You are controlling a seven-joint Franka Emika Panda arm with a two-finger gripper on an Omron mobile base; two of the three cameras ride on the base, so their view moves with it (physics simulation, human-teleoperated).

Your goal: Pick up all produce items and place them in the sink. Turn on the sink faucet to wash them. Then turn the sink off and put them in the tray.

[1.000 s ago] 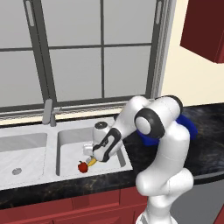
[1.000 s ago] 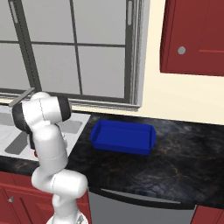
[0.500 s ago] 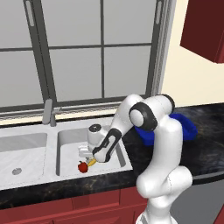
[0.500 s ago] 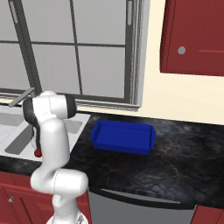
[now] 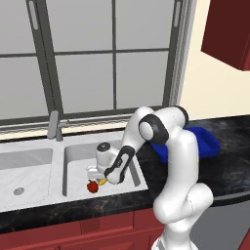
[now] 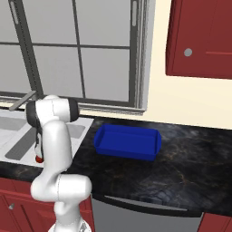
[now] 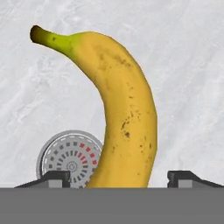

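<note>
The curved yellow banana (image 7: 122,100) lies on the light-grey floor of the sink's right basin (image 5: 73,152), partly over the round drain (image 7: 65,159). My gripper (image 7: 120,177) is low over it and open. One fingertip (image 7: 54,177) stands on each side of the banana's lower end, with a gap to the fruit. From the left base view the hand (image 5: 97,173) is down in the basin, and the banana (image 5: 102,181) and the small red fruit (image 5: 92,186) lie just under it. The red fruit (image 6: 39,159) peeks out beside my arm. The faucet (image 5: 53,125) stands behind the divider.
The blue tray (image 6: 129,141) sits on the black marbled counter right of the sink, partly behind my arm (image 5: 166,132) in the left base view. The left basin (image 5: 19,171) has its own drain. A window runs along the back wall.
My hand has sunk lower into the right basin over the banana, and the elbow has swung forward. The banana and the red fruit have not moved.
</note>
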